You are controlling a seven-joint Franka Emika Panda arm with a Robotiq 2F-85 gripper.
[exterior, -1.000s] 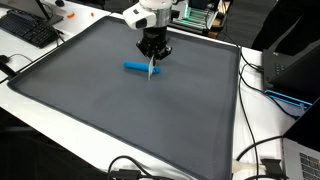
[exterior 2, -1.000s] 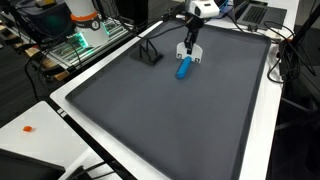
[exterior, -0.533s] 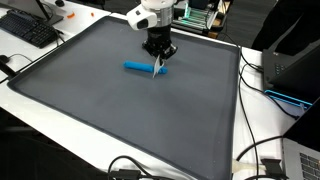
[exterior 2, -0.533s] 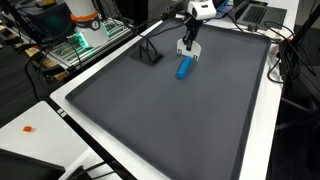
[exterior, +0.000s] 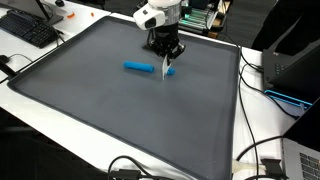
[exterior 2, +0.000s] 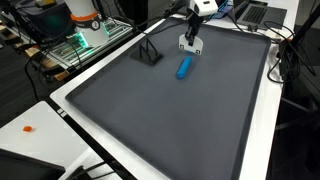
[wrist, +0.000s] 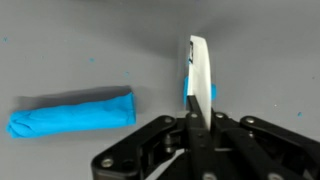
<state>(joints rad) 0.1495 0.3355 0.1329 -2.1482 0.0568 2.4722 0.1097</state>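
Since a second ago the pincer (exterior: 167, 57) has drawn away from the blue cylinder (exterior: 138, 67), which lies flat on the dark surface (exterior: 100, 110), near the pincer but clear of it. The pincer's fingers are closed narrowly on a wide, flat white scraper blade that juts out past the fingertips. In the wrist view the cylinder lies well to the left of the blade.
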